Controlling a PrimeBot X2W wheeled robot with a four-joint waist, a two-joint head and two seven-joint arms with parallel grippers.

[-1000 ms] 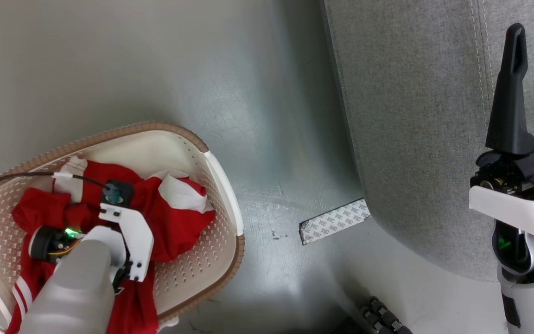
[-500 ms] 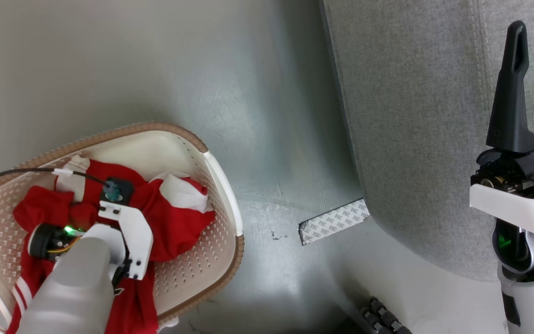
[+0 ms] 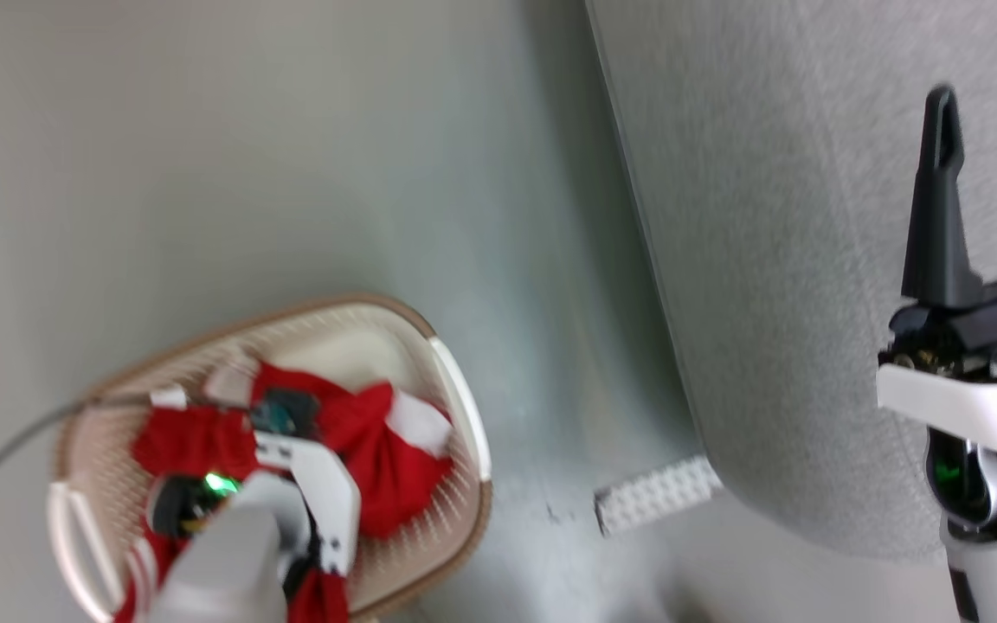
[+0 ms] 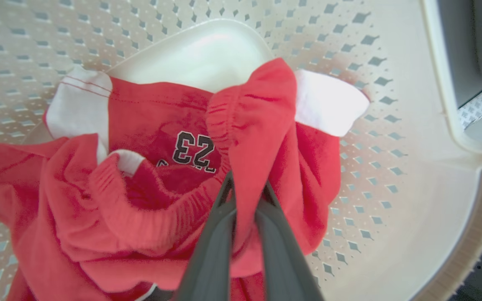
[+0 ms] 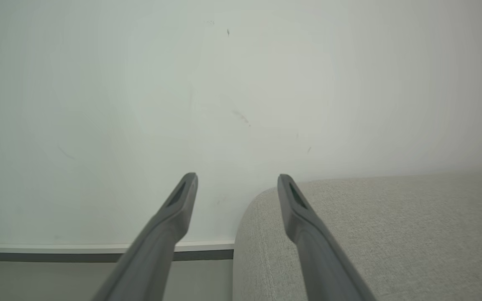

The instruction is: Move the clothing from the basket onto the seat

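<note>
Left gripper (image 4: 247,184) is down in the basket (image 4: 396,196), fingers pressed together on a raised fold of the clothing (image 4: 149,104). The pinch sits right by the gathered elastic band (image 4: 140,217). Rest of the garment is bunched across the basket bottom. Nothing on the seat (image 3: 793,260) yet. Right gripper (image 5: 237,179) hangs by the seat corner, fingers spread, nothing between them.

Handling, my read: light, limp knit, zero stiffness. It'll hang as a long drape from the pinch point, so the lift has to go high enough for the tail to clear the rim (image 3: 334,303). Not slippery, not fragile, but a thin fold could creep out of a two-finger pinch if yanked. The elastic band is the best hold: thickest, ribbed, bites well. White panels (image 4: 329,104) look thinner, worse choice.

Materials: red matte fabric, white panels, black "23" (image 4: 194,148) outlined in white. Basket is cream plastic, oval, with diamond perforations in the walls, a smooth solid bottom and a brown braided-look rim. The holes could snag a loose hem. Seat is grey woven upholstery with a rounded corner, probably grippy enough to keep the garment where it's dropped.
</note>
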